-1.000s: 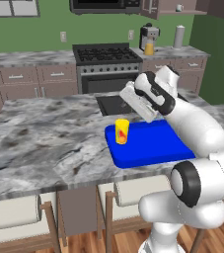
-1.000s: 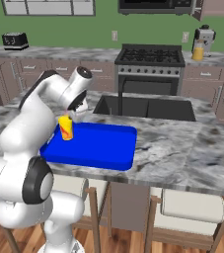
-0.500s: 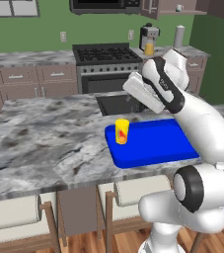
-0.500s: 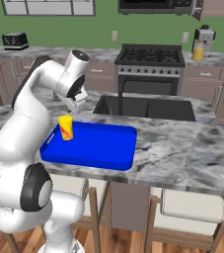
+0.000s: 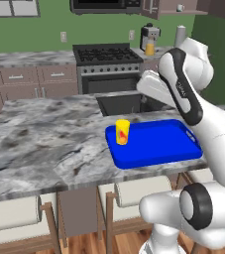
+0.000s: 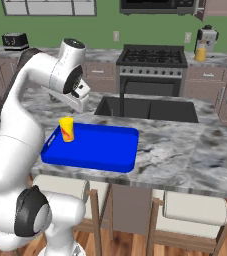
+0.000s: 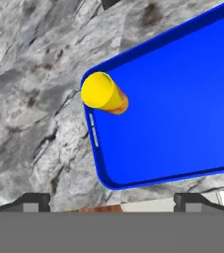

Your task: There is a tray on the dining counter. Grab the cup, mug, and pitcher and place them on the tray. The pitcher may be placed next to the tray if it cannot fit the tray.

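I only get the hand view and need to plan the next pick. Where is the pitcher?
Observer: The pitcher stands on the back worktop to the right of the stove, in front of a coffee machine.
Operator: Is the cup standing upright on the tray?
Observer: Yes, the cup is upright inside the tray, at its sink-side left corner.
Operator: Where is the gripper?
Observer: The gripper is open, raised above the dining counter.

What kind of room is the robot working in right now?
A home kitchen, by the look of it: a black gas stove between brown cabinets, a dark sink basin set into the grey-white marbled dining counter, and cushioned stools tucked under its edge.
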